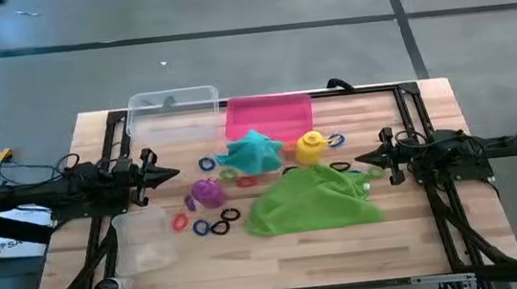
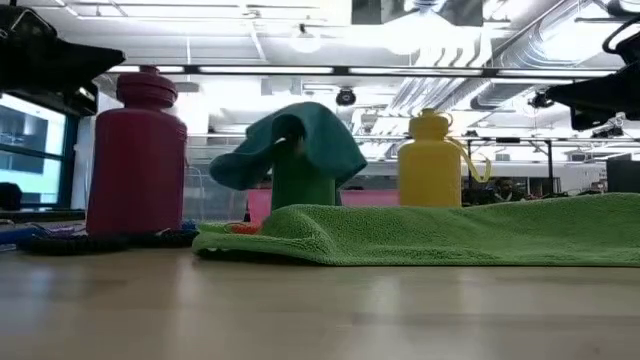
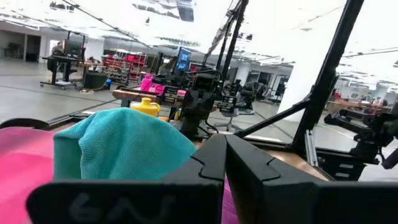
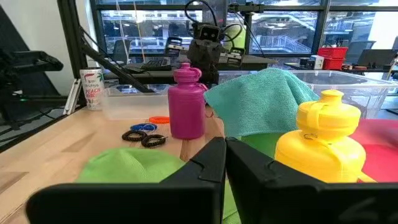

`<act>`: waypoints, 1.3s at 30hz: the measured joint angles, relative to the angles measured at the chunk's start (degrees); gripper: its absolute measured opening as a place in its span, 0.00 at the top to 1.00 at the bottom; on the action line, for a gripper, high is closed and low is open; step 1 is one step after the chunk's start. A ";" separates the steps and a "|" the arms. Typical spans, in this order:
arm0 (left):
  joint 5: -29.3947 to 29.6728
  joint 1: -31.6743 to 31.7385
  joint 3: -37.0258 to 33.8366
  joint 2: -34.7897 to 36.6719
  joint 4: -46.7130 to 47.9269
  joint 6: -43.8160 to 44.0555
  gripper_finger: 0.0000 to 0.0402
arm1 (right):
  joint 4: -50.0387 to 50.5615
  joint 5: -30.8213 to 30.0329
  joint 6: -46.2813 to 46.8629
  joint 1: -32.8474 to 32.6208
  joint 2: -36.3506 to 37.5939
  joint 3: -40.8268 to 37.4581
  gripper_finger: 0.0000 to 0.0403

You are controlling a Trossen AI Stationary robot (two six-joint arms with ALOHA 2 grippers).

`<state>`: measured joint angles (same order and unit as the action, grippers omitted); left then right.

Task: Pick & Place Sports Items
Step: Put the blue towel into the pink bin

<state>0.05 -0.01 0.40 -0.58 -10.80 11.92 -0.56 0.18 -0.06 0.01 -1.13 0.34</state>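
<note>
A purple bottle [image 1: 209, 192] and a yellow bottle [image 1: 311, 145] stand upright on the table. A teal cloth [image 1: 253, 152] is draped over a green bottle [image 2: 302, 180]. A larger green cloth [image 1: 311, 201] lies flat at the middle right. Small coloured rings [image 1: 211, 224] lie scattered around them. My left gripper [image 1: 173, 173] is shut and empty at the left, left of the purple bottle. My right gripper [image 1: 361, 162] is shut and empty at the right, by the green cloth's edge.
A clear plastic tub [image 1: 175, 115] and a pink tray [image 1: 268, 116] sit at the table's far side. Another clear tub [image 1: 144, 245] lies at the near left. The table's metal frame [image 1: 408, 100] borders the work area.
</note>
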 joint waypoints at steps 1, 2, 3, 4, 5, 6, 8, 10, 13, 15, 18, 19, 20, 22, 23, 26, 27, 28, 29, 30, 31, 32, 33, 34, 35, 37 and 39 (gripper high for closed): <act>0.03 0.00 0.00 0.00 0.10 0.00 1.00 | 0.00 -0.01 -0.01 0.00 0.00 0.00 1.00; 0.31 0.00 0.00 0.00 0.30 0.04 1.00 | 0.00 -0.01 -0.01 0.00 0.00 0.00 1.00; 0.81 -0.02 0.00 0.00 0.43 0.17 1.00 | 0.00 -0.01 0.01 0.00 0.00 0.00 1.00; 1.92 -0.02 0.00 0.00 0.53 0.27 1.00 | 0.00 -0.01 -0.01 0.00 0.00 0.00 1.00; 3.33 -0.02 0.00 0.00 0.54 0.59 1.00 | 0.00 -0.01 0.01 0.00 0.00 0.00 1.00; 4.87 -0.03 0.00 0.00 0.57 1.29 0.99 | 0.00 -0.01 -0.01 0.00 0.00 0.00 1.00; 8.46 -0.07 0.03 -0.29 0.73 2.60 0.97 | 0.00 0.01 0.00 0.00 0.00 0.01 1.00; 11.47 -0.09 0.51 -1.25 1.69 2.97 0.93 | 0.00 0.01 0.01 0.00 0.00 0.00 1.00; 12.73 -0.04 2.29 -4.06 6.30 2.54 0.83 | 0.00 -0.01 -0.01 0.00 0.00 0.00 1.00; 12.46 -0.04 4.72 -6.72 9.03 2.03 0.75 | 0.00 -0.01 0.01 0.00 0.00 0.02 1.00; 12.56 0.00 8.72 -11.14 11.17 1.57 0.65 | 0.00 0.00 -0.01 0.00 0.00 0.02 1.00; 12.57 0.00 9.99 -12.82 11.48 1.29 0.62 | -0.02 0.01 -0.01 0.00 0.00 0.02 1.00; 12.57 0.00 11.23 -14.57 11.64 0.97 0.59 | -0.01 0.01 -0.01 0.00 -0.01 0.01 1.00; 12.59 0.00 13.47 -17.95 12.40 -0.60 0.56 | 0.00 0.01 -0.01 0.00 -0.02 0.02 1.00; 12.55 0.00 14.71 -19.69 12.45 -1.64 0.55 | -0.02 -0.01 0.01 0.00 -0.02 0.02 1.00; 12.59 0.39 18.61 -24.59 12.69 -4.17 0.55 | -0.02 -0.01 0.01 0.00 -0.02 0.02 1.00; 12.59 0.80 19.81 -26.23 12.95 -4.60 0.56 | 0.00 0.01 -0.01 0.00 -0.02 0.02 1.00; 12.59 1.35 20.99 -27.92 13.22 -4.83 0.56 | -0.01 0.01 -0.01 0.00 -0.02 0.02 1.00; 12.59 2.01 22.19 -29.66 13.54 -4.81 0.57 | -0.02 0.00 -0.01 0.00 -0.02 0.01 1.00; 12.57 2.75 23.30 -31.27 13.89 -4.79 0.57 | -0.02 -0.01 0.00 0.00 -0.02 0.02 1.00; 12.44 3.57 24.43 -32.92 14.41 -4.76 0.58 | 0.00 -0.01 0.01 0.00 -0.02 0.02 1.00; 11.97 4.42 25.56 -34.50 15.01 -4.76 0.58 | 0.00 -0.01 0.01 0.00 -0.02 0.02 1.00; 10.94 5.32 26.72 -36.06 15.73 -4.76 0.59 | 0.00 -0.01 0.01 0.00 -0.01 0.02 1.00; 9.75 6.29 27.85 -37.69 16.56 -4.74 0.60 | -0.01 0.00 0.00 0.00 -0.02 0.02 1.00; 8.16 7.25 29.05 -39.23 17.58 -4.76 0.60 | -0.02 0.01 0.01 0.00 0.00 0.02 1.00; 4.95 9.26 31.38 -42.38 19.31 -5.20 0.62 | -0.01 0.01 -0.01 0.00 -0.02 0.02 1.00; 1.99 10.89 33.82 -45.57 20.61 -6.18 0.63 | -0.02 0.01 -0.01 0.00 -0.02 0.02 1.00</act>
<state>2.04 10.88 34.22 -46.15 9.81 5.75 -0.58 0.18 -0.07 0.01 -1.14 0.36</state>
